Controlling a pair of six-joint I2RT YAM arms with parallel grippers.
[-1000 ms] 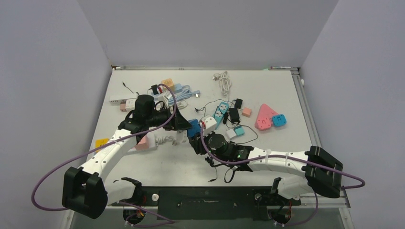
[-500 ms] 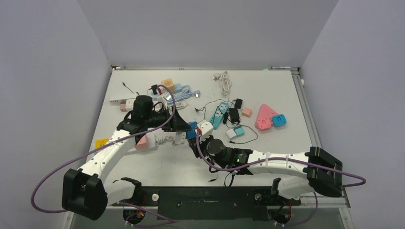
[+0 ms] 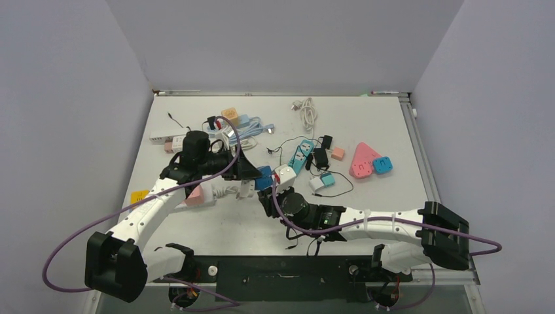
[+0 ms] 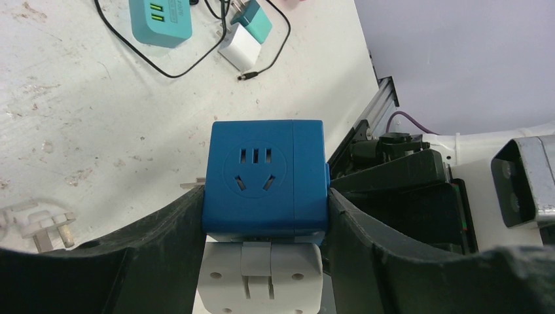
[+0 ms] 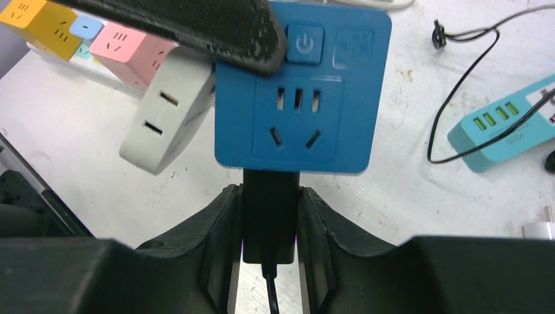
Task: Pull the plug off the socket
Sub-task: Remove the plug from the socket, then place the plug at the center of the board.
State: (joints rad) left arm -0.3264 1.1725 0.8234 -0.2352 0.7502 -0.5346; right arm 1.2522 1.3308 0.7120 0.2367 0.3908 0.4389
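1. Grey-walled table (image 3: 366,196) is carrying scattered adapters (image 3: 361,163).
2. Left gripper (image 4: 265,212) is clamping the blue socket (image 4: 262,173) mid-table, jaws part-spread around it.
3. Right gripper (image 5: 269,196) is pinching the black plug (image 5: 269,222). Its arm (image 3: 373,219) has been drawing back, yet the plug is staying seated.
4. Only the right wrist view is showing the plug.

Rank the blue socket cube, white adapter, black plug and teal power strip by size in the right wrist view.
Blue socket cube
White adapter
Black plug and teal power strip: look alike, strip farther and cropped, unranked
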